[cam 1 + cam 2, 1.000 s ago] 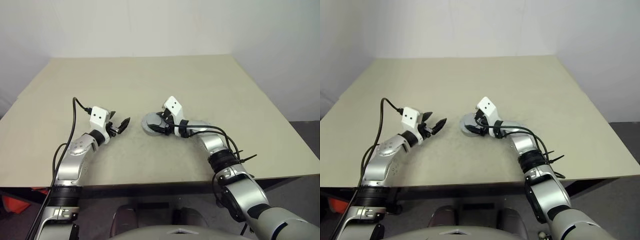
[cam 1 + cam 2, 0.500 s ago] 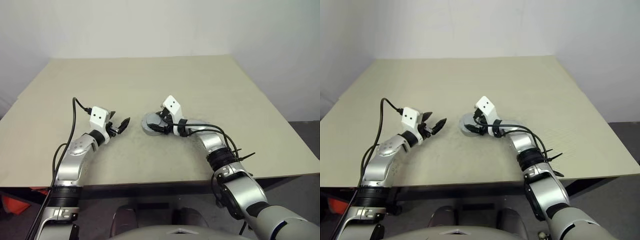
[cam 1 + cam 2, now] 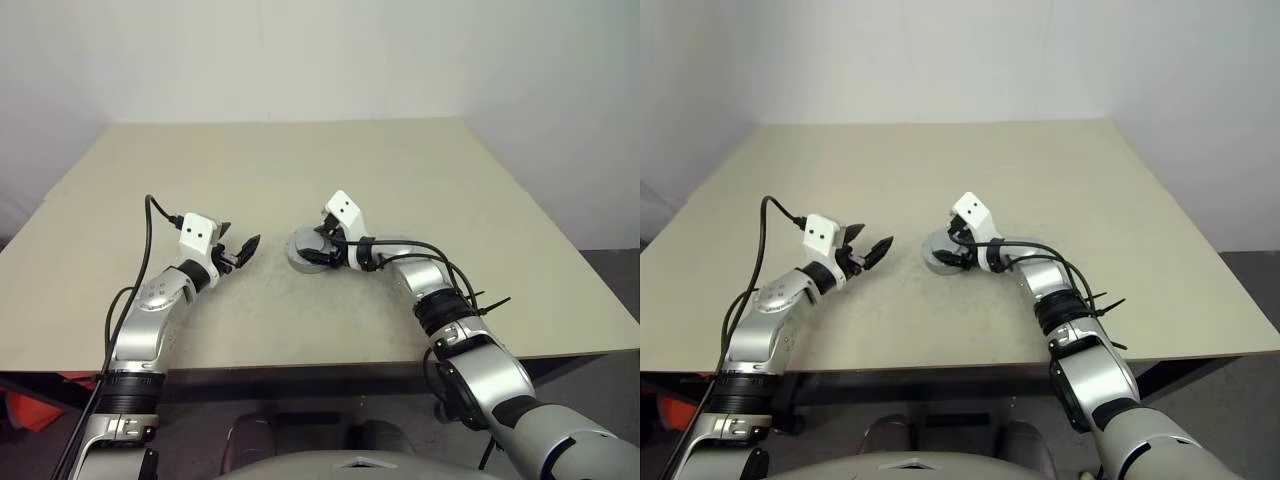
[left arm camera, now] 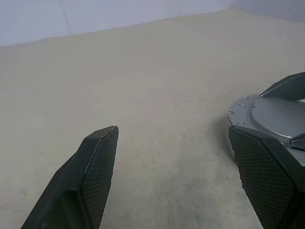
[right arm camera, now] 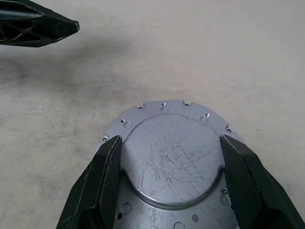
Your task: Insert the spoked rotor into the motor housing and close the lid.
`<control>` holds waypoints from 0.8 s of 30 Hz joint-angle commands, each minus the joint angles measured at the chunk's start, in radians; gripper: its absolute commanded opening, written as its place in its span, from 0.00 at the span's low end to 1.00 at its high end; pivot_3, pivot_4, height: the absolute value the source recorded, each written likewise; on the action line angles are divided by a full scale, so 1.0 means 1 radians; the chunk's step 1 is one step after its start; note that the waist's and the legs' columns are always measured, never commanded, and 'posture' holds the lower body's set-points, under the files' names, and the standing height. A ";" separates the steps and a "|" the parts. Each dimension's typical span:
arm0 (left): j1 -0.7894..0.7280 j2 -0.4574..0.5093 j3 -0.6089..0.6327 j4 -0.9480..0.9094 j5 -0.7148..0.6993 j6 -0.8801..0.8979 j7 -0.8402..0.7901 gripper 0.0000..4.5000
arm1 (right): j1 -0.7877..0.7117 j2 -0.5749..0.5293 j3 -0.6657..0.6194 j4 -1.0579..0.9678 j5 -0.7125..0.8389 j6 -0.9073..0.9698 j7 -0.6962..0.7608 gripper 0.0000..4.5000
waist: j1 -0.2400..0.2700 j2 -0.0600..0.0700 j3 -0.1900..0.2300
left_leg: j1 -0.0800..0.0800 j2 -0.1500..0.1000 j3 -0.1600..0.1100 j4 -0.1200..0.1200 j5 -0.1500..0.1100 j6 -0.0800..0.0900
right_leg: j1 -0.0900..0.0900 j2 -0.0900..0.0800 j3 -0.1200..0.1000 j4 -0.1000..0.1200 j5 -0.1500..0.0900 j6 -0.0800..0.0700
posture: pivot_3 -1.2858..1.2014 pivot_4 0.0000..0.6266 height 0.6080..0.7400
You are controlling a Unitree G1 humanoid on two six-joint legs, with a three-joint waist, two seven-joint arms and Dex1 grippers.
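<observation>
Lid (image 5: 169,160), a round grey disc with a notched rim, sits plain face up near the middle of a beige table (image 3: 420,170), resting on a round grey base that is likely the motor housing (image 3: 300,262), though its inside is covered and cannot be seen. Starting at the left, the left gripper (image 3: 243,252) hovers above the table, well apart from the disc, its two black fingers spread wide with nothing between them. The left wrist view shows these fingers (image 4: 95,171) far apart over bare tabletop, with the edge of the grey disc cut off at the side of the picture behind one finger. Moving right, the right gripper (image 3: 318,250) reaches over the disc from the right. From the head camera its white wrist block sits beside the disc, and the near black finger shows plainly across it. The right wrist view gives what the head view lacks: the two black fingers (image 5: 107,183) stand wide apart on either side of the lid's raised centre, lying over its flat rim; whether they press on it is unclear. The lid's scratched surface and small rim holes show clearly there, and the left gripper's tip appears in one corner.
</observation>
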 commanded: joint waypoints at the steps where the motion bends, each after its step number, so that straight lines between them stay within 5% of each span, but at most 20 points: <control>1: -0.013 0.005 0.011 -0.037 -0.003 -0.014 0.004 0.86 | 0.032 -0.026 0.030 0.121 -0.067 0.037 -0.028 0.69 | 0.000 0.001 -0.004 | 0.000 0.000 0.000 0.000 0.000 0.000 | 0.000 0.000 0.000 0.000 0.000 0.000 | 0.52 0.00 1.00; 11: -0.011 0.000 0.019 -0.047 -0.015 -0.006 0.007 0.86 | 0.004 -0.012 0.028 0.172 -0.073 0.016 -0.066 0.69 | 0.000 0.002 -0.007 | 0.003 0.000 0.000 -0.001 0.000 0.000 | 0.003 0.000 0.000 -0.002 0.000 0.001 | 0.52 0.00 1.00; 19: -0.110 -0.121 0.100 -0.017 -0.190 0.153 0.078 0.86 | 0.002 -0.012 0.029 0.171 -0.071 0.015 -0.064 0.69 | -0.001 0.002 -0.008 | 0.004 0.000 0.000 -0.001 0.000 0.000 | 0.004 0.000 0.000 -0.008 0.000 0.001 | 0.52 0.00 1.00; 24: -0.205 -0.184 0.156 0.096 -0.291 0.269 0.104 0.57 | 0.004 -0.011 0.029 0.164 -0.070 0.016 -0.066 0.69 | -0.002 0.003 -0.008 | 0.001 -0.001 0.000 -0.002 0.000 0.000 | 0.004 0.000 -0.002 -0.008 0.000 0.001 | 0.52 0.00 1.00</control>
